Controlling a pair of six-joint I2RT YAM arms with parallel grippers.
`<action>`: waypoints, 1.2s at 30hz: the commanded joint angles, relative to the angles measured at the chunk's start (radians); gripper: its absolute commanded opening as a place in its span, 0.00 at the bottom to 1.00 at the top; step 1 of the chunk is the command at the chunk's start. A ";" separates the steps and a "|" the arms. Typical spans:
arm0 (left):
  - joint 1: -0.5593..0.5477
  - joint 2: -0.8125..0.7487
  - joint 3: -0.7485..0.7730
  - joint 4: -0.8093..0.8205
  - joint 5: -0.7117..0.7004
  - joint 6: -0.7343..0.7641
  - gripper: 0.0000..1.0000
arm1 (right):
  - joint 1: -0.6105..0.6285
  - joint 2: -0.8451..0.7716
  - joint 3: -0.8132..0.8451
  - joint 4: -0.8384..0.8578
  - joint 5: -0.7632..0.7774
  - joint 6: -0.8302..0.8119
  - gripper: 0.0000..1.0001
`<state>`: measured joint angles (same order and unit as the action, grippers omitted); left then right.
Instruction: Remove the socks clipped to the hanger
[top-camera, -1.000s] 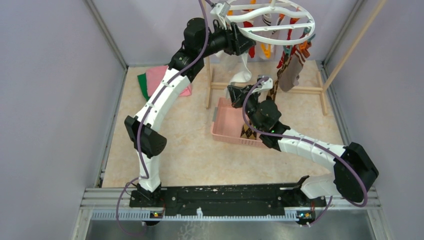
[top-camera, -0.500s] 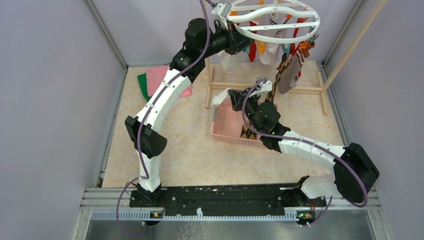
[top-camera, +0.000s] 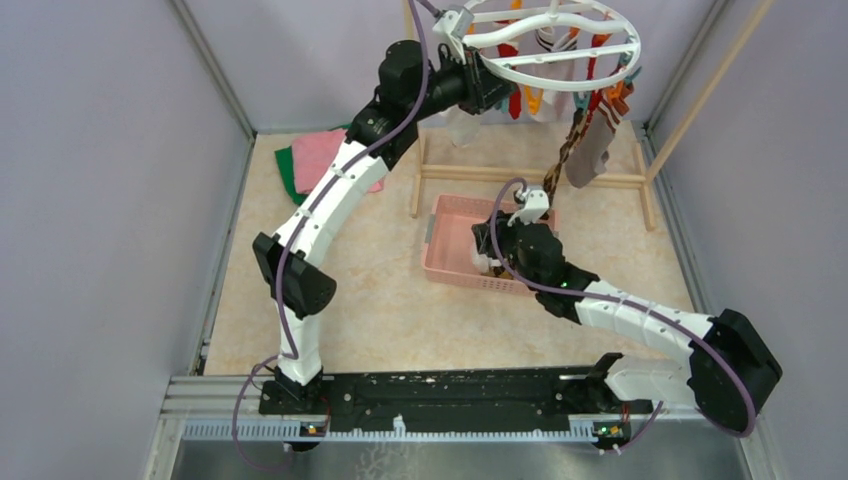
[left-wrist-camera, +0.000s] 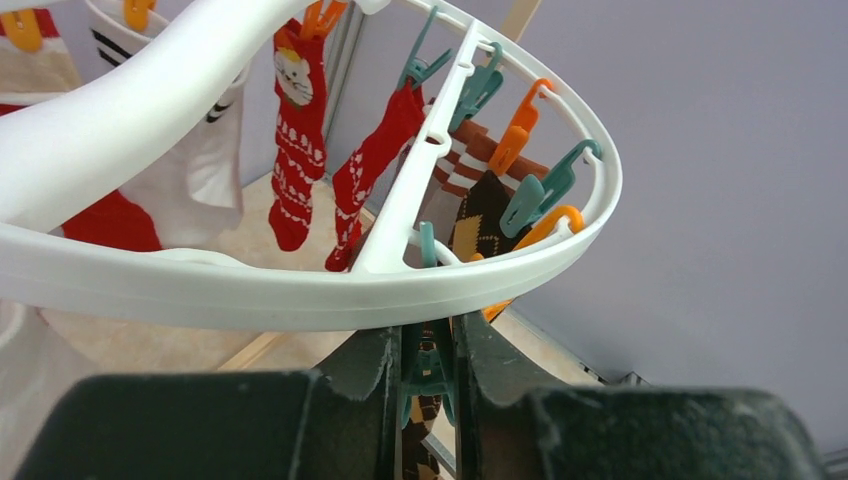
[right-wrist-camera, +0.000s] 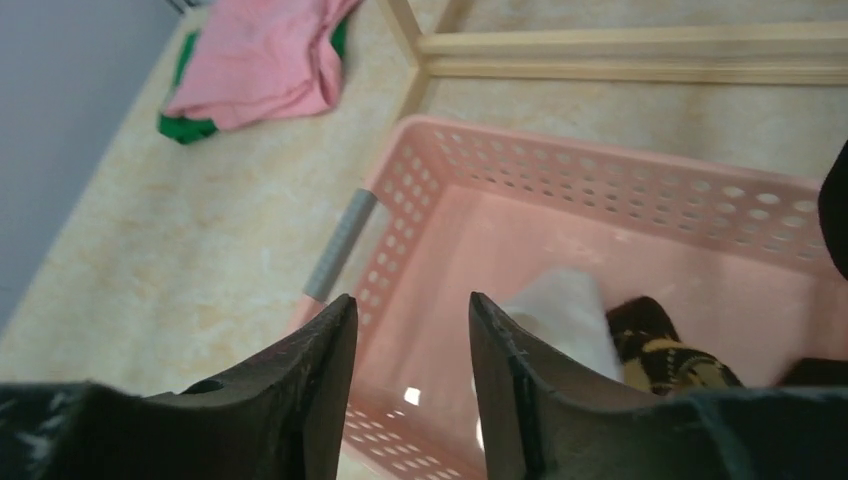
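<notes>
The hanger (top-camera: 545, 85), a white ring (left-wrist-camera: 250, 295), hangs at the top with socks clipped under it. Among them are a red patterned sock (left-wrist-camera: 295, 150), a white sock with black stripes (left-wrist-camera: 200, 170), a brown argyle sock (top-camera: 560, 160) and a grey sock (top-camera: 590, 150). My left gripper (left-wrist-camera: 428, 335) reaches up under the ring's near rim (top-camera: 490, 92), shut on a teal clip (left-wrist-camera: 428, 375). My right gripper (right-wrist-camera: 410, 300) hovers open and empty over the pink basket (right-wrist-camera: 600, 175). In the basket lie a white sock (right-wrist-camera: 565, 310) and an argyle sock (right-wrist-camera: 670, 355).
The light wooden rack frame (top-camera: 530, 175) stands behind the basket (top-camera: 450, 245), its slanted post (top-camera: 700, 100) to the right. Folded pink and green cloths (top-camera: 315, 155) lie at the back left. Lavender-grey walls close in both sides.
My right gripper came down over the basket and opened, and the white sock it held now lies inside. My left gripper shifted right under the ring and closed on a clip.
</notes>
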<state>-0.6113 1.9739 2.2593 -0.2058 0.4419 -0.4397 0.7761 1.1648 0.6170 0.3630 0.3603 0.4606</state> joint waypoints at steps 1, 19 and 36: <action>-0.022 -0.054 -0.008 -0.005 -0.005 0.006 0.06 | -0.007 -0.030 0.038 -0.178 0.047 0.008 0.53; -0.048 -0.223 -0.149 -0.182 -0.009 0.058 0.99 | -0.015 0.402 0.436 0.336 0.054 -0.343 0.92; 0.067 -0.626 -0.432 -0.405 -0.251 0.338 0.99 | -0.055 0.814 0.912 0.586 0.234 -0.573 0.21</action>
<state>-0.5743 1.3624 1.8469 -0.5907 0.2638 -0.1516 0.7273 1.9728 1.4563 0.8577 0.5346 -0.0658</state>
